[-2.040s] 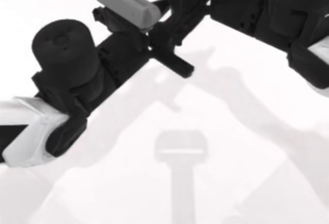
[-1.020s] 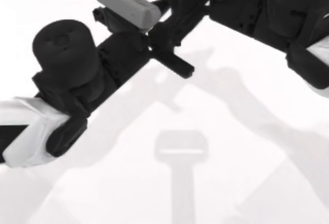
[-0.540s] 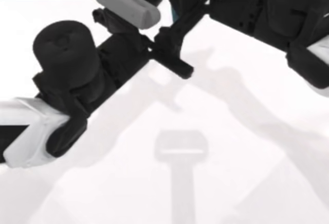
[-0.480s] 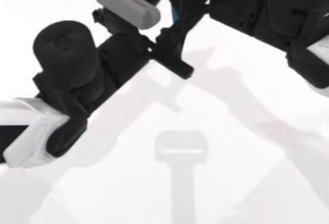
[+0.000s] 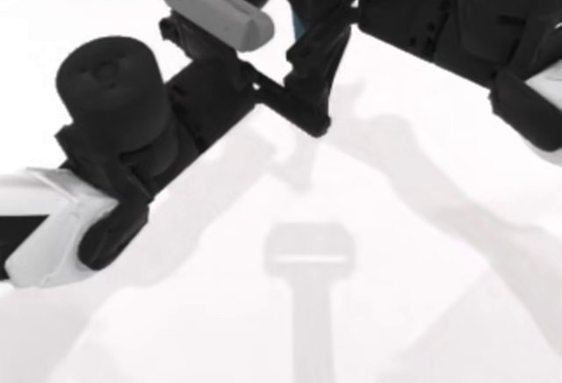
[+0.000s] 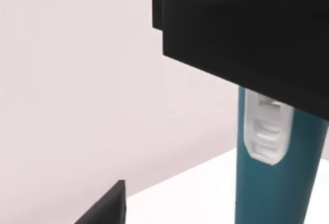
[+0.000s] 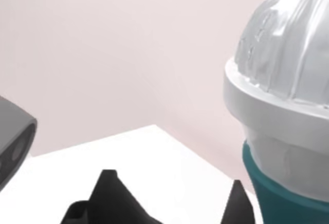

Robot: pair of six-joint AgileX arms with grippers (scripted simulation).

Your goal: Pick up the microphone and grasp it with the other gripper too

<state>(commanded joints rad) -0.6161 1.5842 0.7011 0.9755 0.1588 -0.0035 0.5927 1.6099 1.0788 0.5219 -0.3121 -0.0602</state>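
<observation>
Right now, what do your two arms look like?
Both arms are bulky and black with angular links. The left arm has a round black drum housing, a white link near the edge, and a light grey oblong block on its wrist. The right arm also has a white link. Each end effector has two flat black fingers.
</observation>
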